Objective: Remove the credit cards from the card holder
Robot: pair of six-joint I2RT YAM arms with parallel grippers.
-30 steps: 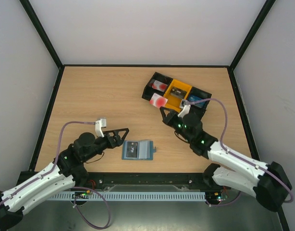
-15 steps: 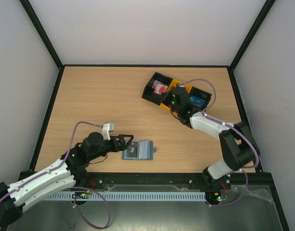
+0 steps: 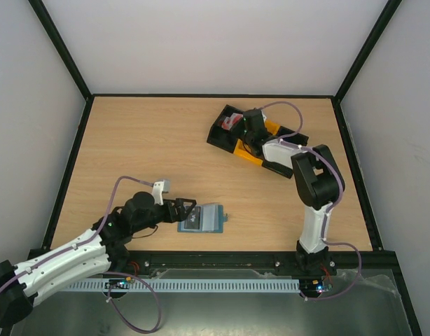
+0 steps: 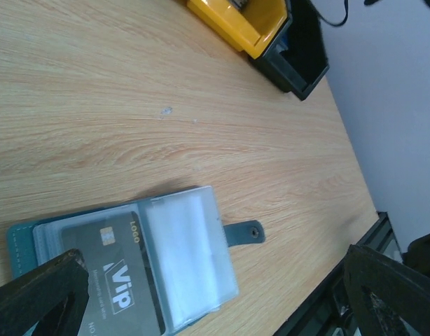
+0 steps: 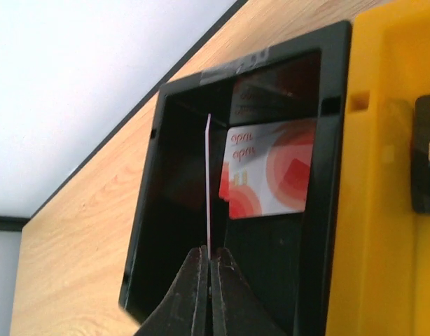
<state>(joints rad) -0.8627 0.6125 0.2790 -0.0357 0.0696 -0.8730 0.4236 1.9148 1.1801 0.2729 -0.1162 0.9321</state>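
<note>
The dusty-blue card holder lies open near the front edge. In the left wrist view the card holder shows clear pockets, a short tab and a dark grey card marked "Vip" in its left pocket. My left gripper is open, its jaws spread either side of the holder's left end. My right gripper is shut on a white card with red marks, held edge-on above the tray's left black bin. A second white-and-red card lies in that bin. The blue card is hidden.
The black-and-yellow three-bin tray stands at the back right, with my right arm stretched over it. Its yellow middle bin holds a dark card at the frame's edge. The tray's near end shows in the left wrist view.
My right arm has swung out from over the table's middle to the tray's left bin, carrying the white-and-red card. My left gripper has crept right, closer to the card holder.
</note>
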